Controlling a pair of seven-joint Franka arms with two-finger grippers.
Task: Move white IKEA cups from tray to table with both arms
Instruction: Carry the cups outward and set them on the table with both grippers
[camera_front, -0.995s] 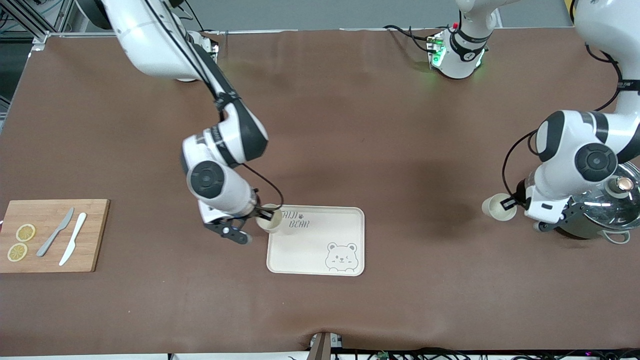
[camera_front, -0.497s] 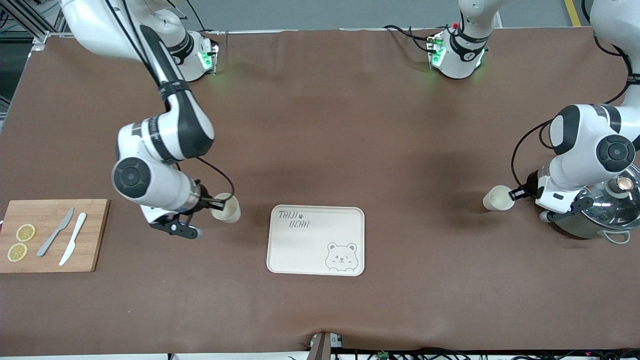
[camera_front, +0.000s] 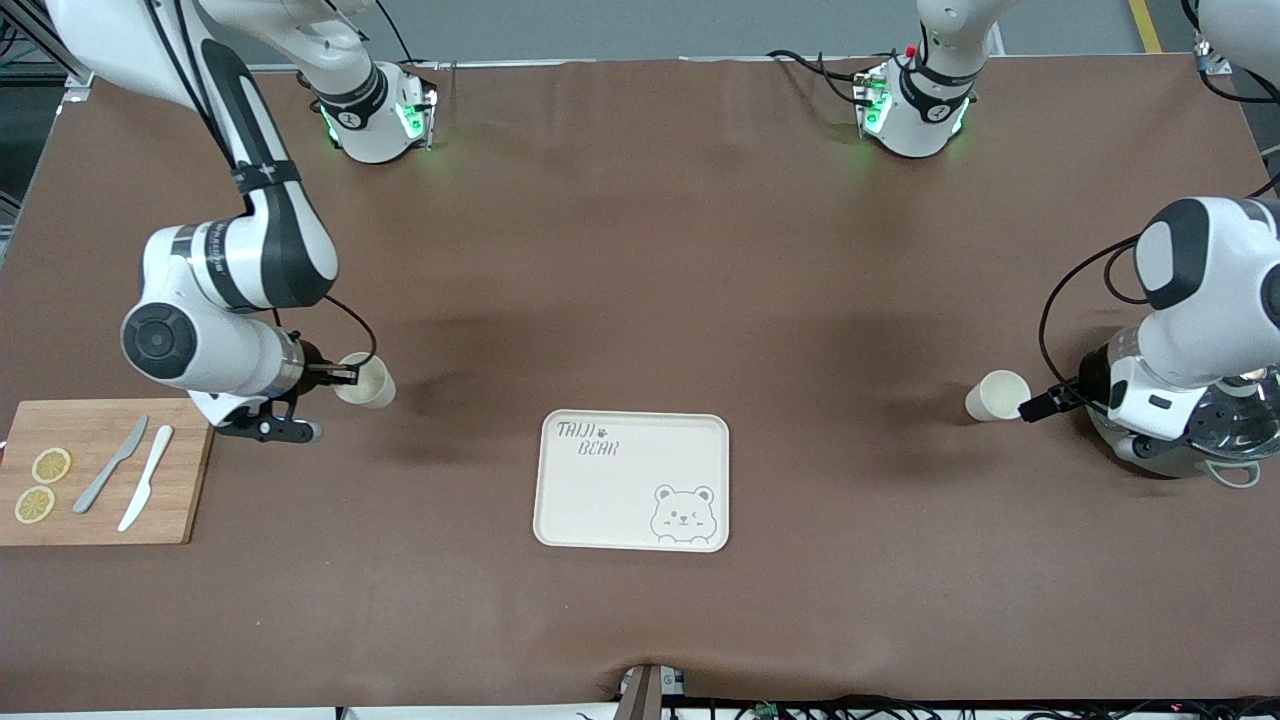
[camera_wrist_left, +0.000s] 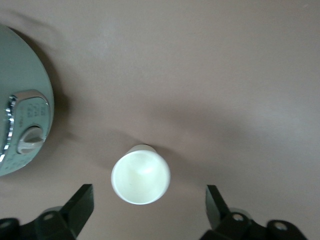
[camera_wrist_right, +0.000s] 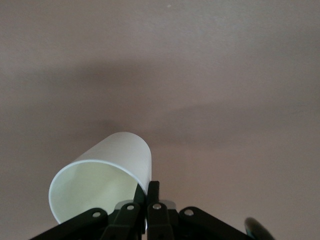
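An upright white cup (camera_wrist_left: 140, 174) stands on the table (camera_wrist_left: 225, 75) between the spread left gripper (camera_wrist_left: 150, 210) fingers.

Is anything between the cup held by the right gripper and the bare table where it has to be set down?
Nothing visible. The right gripper is shut on the rim of a white cup over bare brown table, off the tray. The cutting board lies beside that spot, toward the right arm's end, not under the cup.

Even overhead light, nothing dim. Soft broad shadows smear the table (camera_front: 640, 300). Green glow spills around both bases. Wrist views look slightly washed and soft.
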